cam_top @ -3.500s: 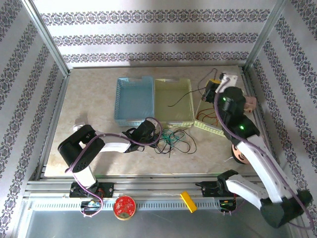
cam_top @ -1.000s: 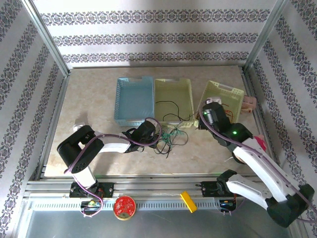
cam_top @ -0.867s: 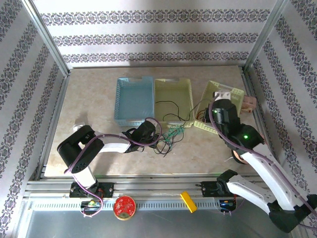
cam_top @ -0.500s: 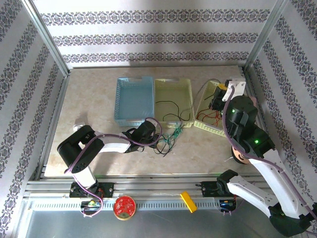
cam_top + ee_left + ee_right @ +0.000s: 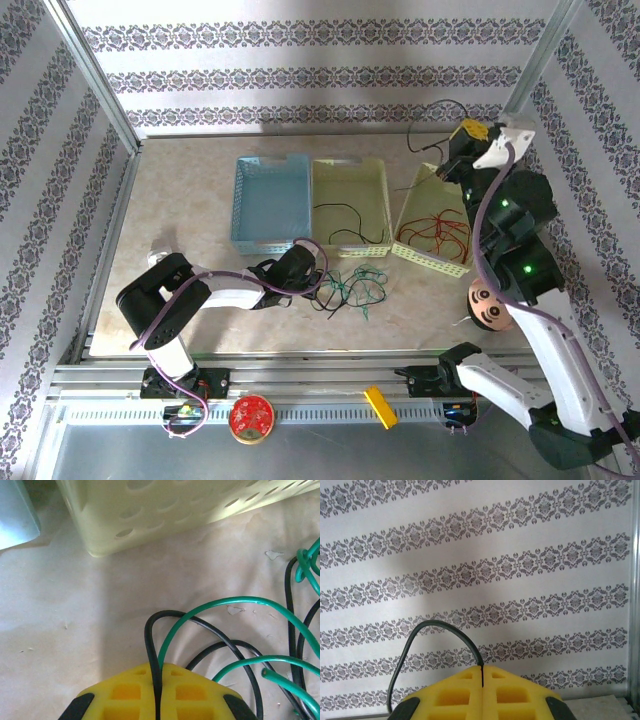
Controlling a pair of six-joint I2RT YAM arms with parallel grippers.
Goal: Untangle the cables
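Green and black cables lie clumped at bench centre. At their 9 o'clock the left tool pinches a black strand — likely anchoring the clump — while the right tool, high at 1 o'clock, grips another black cable, seemingly to draw it clear.

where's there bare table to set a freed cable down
Bare: the table left of the blue basket out to the left wall; the strip behind the baskets; the near stretch between the cables and the brown disc. Crowded: in front of the middle basket, where the cables sprawl by the left gripper.
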